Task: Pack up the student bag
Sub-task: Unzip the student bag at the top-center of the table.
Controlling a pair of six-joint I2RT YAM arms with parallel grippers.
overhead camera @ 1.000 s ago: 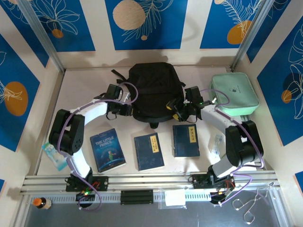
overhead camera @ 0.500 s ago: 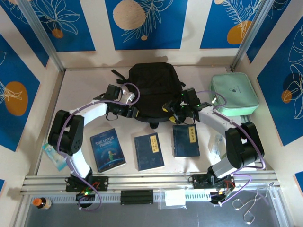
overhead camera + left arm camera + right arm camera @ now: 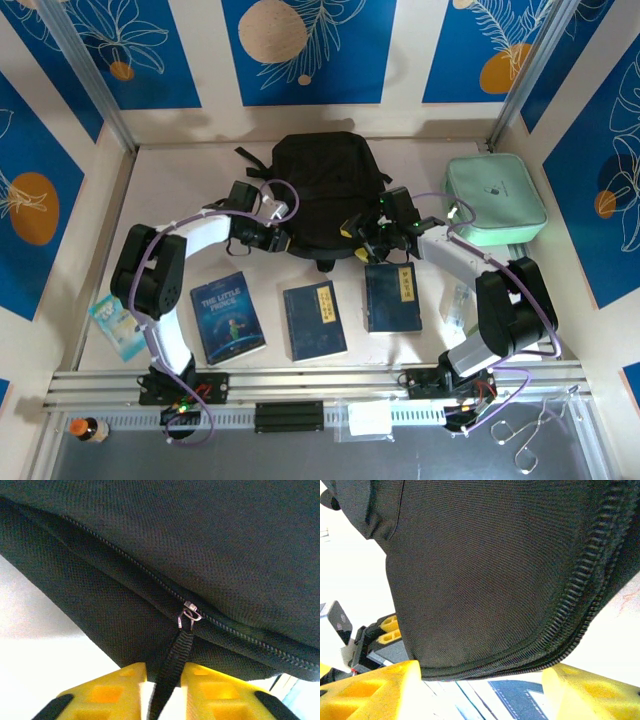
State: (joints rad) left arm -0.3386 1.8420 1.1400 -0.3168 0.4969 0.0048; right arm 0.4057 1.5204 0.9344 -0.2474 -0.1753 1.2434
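One large black soft fabric backpack (image 3: 320,190) lies zipped shut at the far middle of the white table (image 3: 180,180), with both arms at its near edge. Your left tool (image 3: 164,672) is closed on the zipper's black webbing pull strap (image 3: 175,647), likely to draw it open. Your right tool (image 3: 480,672) stands spread wide, straddling the bag's seamed corner, probably to steady it. One blue paperback book (image 3: 227,316) reads "THE LITTLE PRINCE"

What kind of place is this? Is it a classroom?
Probably not: it looks like a robot practice booth. Two robot arms are bolted to a metal rail, blue-patterned panels wall in the table, and a backpack and three books lie ready.
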